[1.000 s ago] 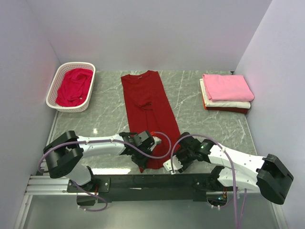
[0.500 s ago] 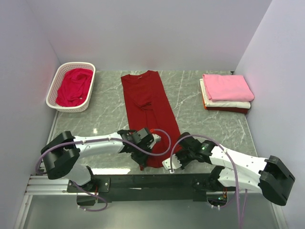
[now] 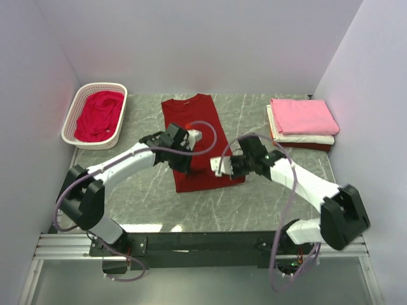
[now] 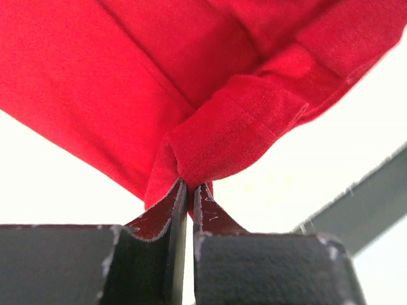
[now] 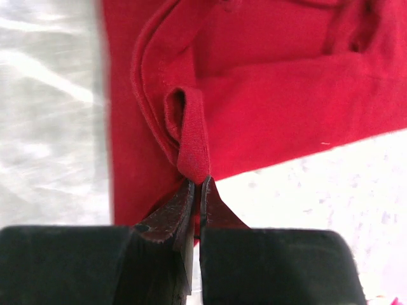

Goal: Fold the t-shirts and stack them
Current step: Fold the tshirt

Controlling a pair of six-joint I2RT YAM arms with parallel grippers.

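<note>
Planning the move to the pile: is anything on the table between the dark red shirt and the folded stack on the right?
Nothing visible. Only bare table lies between the dark red shirt and the stack. The left gripper and right gripper are each shut on its edge.

A grey marbled table point(image 3: 146, 184) carries a dark red shirt point(image 3: 191, 111) at its middle. Left of the shirt sits a white basket point(image 3: 122, 117). Right of it, well apart, is a stack of folded shirts point(image 3: 302, 124).
</note>
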